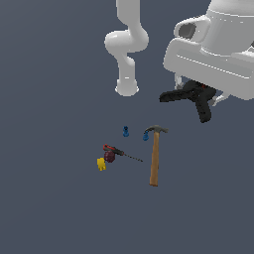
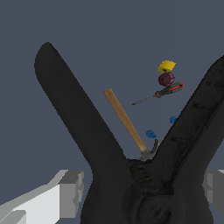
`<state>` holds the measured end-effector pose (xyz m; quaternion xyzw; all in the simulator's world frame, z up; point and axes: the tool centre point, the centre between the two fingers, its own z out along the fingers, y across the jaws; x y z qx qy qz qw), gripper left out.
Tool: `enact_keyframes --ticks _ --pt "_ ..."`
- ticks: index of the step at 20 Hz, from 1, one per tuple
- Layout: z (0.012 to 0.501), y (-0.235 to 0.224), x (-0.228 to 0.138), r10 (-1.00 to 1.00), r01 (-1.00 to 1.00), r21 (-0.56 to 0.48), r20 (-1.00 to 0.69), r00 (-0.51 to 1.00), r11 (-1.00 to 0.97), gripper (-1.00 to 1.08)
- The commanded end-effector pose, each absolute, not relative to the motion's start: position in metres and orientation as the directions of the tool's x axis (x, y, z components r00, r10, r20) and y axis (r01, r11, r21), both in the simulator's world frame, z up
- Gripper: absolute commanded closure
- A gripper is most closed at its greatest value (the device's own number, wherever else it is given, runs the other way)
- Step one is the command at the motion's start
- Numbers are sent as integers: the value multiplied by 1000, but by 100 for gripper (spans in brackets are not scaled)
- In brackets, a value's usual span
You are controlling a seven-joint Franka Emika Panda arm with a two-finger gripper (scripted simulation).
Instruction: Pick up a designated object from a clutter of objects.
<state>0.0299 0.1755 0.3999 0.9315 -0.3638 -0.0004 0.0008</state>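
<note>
Up top, gripper (image 1: 202, 94): we see it clamped on the clamp (image 1: 191, 99), held clear above the floor.
Clamp handles: splayed wide.
Below: hammer (image 1: 155, 158), two blue pieces (image 1: 126, 131).
Farther: screwdriver (image 1: 121, 153), maroon piece (image 1: 109, 157), yellow piece (image 1: 101, 163).

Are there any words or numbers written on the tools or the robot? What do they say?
None: no words, numbers or signs can be read in either view.
The black clamp is plain black.
The hammer has a bare wooden handle.
The screwdriver and the small yellow piece, maroon piece and blue pieces are too small to show any print.
The white robot arm has no markings.
</note>
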Motion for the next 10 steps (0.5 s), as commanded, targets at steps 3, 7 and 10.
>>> enact_keyframes --ticks 3,7,10 --pt "420 194 36 -678 -678 0 0 735 -735 108" --pt "432 205 40 -678 -678 0 0 735 -735 108" --pt "437 210 42 -678 -678 0 0 735 -735 108"
